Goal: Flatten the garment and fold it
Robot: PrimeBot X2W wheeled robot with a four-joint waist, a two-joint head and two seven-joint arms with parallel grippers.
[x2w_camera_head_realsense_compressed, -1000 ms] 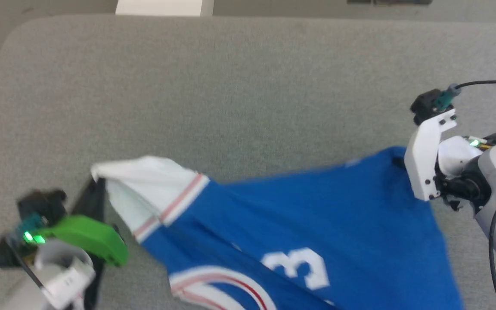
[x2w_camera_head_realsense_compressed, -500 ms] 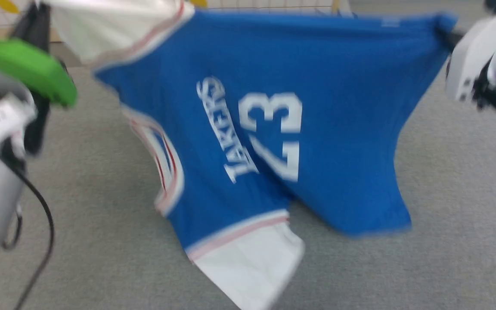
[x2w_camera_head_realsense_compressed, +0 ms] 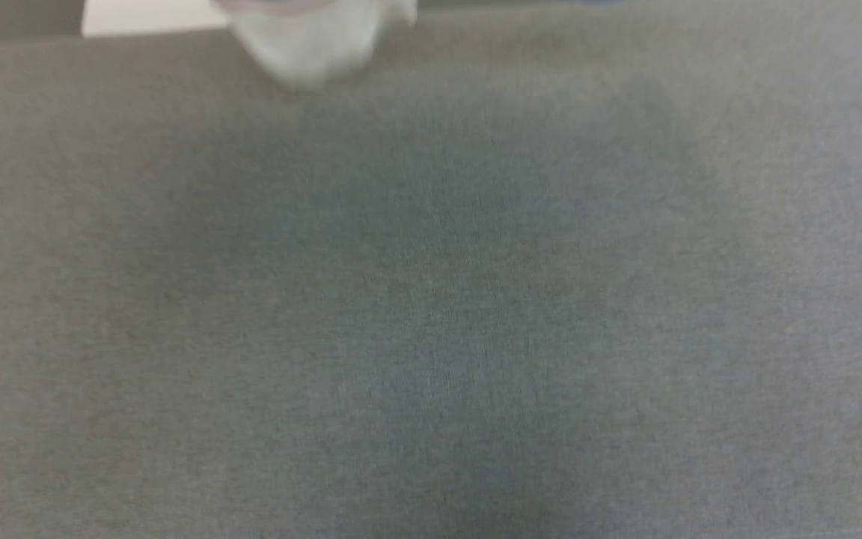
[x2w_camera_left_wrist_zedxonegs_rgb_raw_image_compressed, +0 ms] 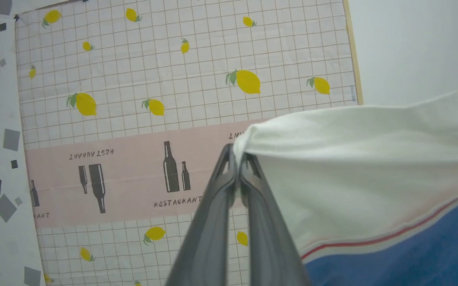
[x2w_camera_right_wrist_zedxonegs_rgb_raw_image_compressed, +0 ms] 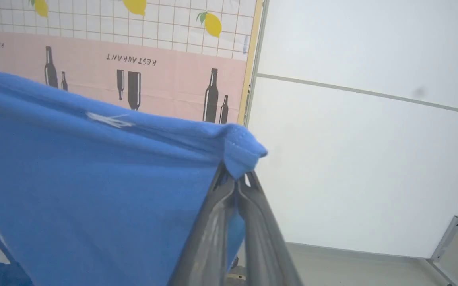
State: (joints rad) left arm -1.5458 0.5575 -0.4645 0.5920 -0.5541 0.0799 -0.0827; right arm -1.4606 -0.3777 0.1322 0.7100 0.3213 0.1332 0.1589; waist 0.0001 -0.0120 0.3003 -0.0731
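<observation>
Garment (x2w_camera_head_realsense_compressed: 311, 45) in the head view is no more than a blurred pale scrap at the top edge, most likely a sleeve hanging down. Below it I see the grey surface (x2w_camera_head_realsense_compressed: 431, 314), with no cloth lying on it. From that I judge the task is at an early stage: the shirt is up in the air, nothing is spread flat, and no fold is made. Laying it down, smoothing it and every fold are yet to come.

In the left wrist view, the left gripper (x2w_camera_left_wrist_zedxonegs_rgb_raw_image_compressed: 237, 157) has its two dark fingers pressed together, with no gap at the tips, pinching the edge of the white sleeve (x2w_camera_left_wrist_zedxonegs_rgb_raw_image_compressed: 372, 174). The red-striped trim and the blue body run off to the lower right. A lemon-print cloth (x2w_camera_left_wrist_zedxonegs_rgb_raw_image_compressed: 173, 79) hangs behind.

In the right wrist view, the right gripper (x2w_camera_right_wrist_zedxonegs_rgb_raw_image_compressed: 236, 176) is likewise fully closed, nipping the blue hem corner (x2w_camera_right_wrist_zedxonegs_rgb_raw_image_compressed: 245, 149). The fabric runs away from it taut along its top edge, so I take it the shirt is stretched between my two arms. A plain white wall (x2w_camera_right_wrist_zedxonegs_rgb_raw_image_compressed: 364, 159) is beyond.
</observation>
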